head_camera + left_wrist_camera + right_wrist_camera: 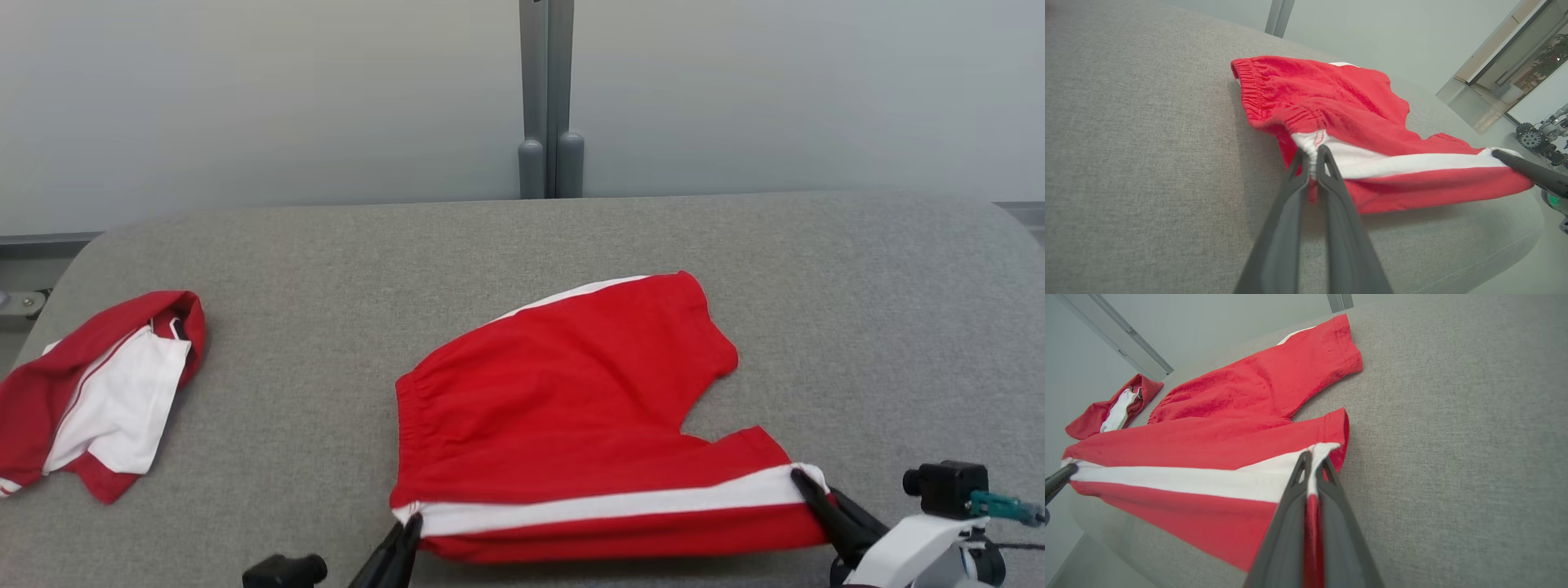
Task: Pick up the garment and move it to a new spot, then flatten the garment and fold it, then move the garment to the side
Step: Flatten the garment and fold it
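- One pair of shorts [563,408]: red knit cloth, with a gathered elastic waistband [408,425] at the robot's left. Two short legs point to its right, with a notch between them.
- Two white side stripes. The near stripe [612,506] runs unbroken from waistband to hem. The far one shows as a thin sliver along the far edge.
- Position: centre-right of the table [326,269], close to its front edge. The far part lies flat on the cloth top. The near edge is raised just off the surface and pulled taut between the two grippers, with shadow beneath it. A red band hangs below the near stripe.
- Left gripper [412,523]: clenched on the waistband end of the near stripe, the white cloth bunched between its fingertips.
- Right gripper [804,482]: clenched on the hem corner of the near leg, at the stripe's other end. In the right wrist view, red cloth shows between its two fingers.
- One table: grey woven covering with rounded corners.
- One second garment [98,392]: red and white, crumpled at the table's left end, well apart from the shorts.
- Two grey posts [549,98]: upright side by side behind the table, against a pale wall.
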